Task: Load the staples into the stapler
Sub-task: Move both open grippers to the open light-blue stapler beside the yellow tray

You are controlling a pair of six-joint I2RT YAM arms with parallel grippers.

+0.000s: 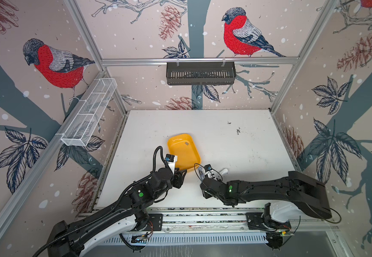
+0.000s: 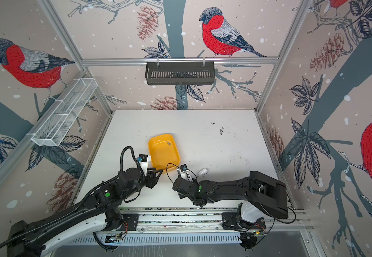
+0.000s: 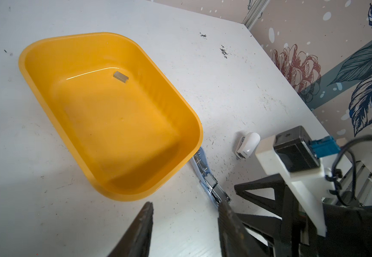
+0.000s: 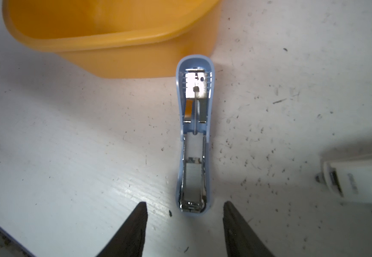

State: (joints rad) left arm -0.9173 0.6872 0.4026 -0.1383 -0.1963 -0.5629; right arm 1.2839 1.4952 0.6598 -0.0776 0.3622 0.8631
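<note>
One strip of staples [image 3: 121,76] lies inside the yellow tray [image 3: 199,133], seen in both top views [image 1: 186,144] [image 2: 169,143]. The blue stapler [image 4: 195,133] lies opened flat on the table, its far end touching the tray's near corner [image 1: 200,172]. A dull grey piece fills its metal channel at the near end; I cannot tell whether it is staples. My right gripper [image 4: 185,203] is open just short of that end, with nothing between its fingers. Beside the tray's near edge, left of the stapler, my left gripper [image 3: 186,203] is open and empty [image 1: 181,175].
A small white stapler [image 1: 224,171] lies on the table right of the blue one, also in the right wrist view [image 4: 358,178]. Dark specks are scattered over the white table [image 1: 238,131]. A black basket [image 1: 200,73] and a white mesh rack [image 1: 89,113] hang on the walls.
</note>
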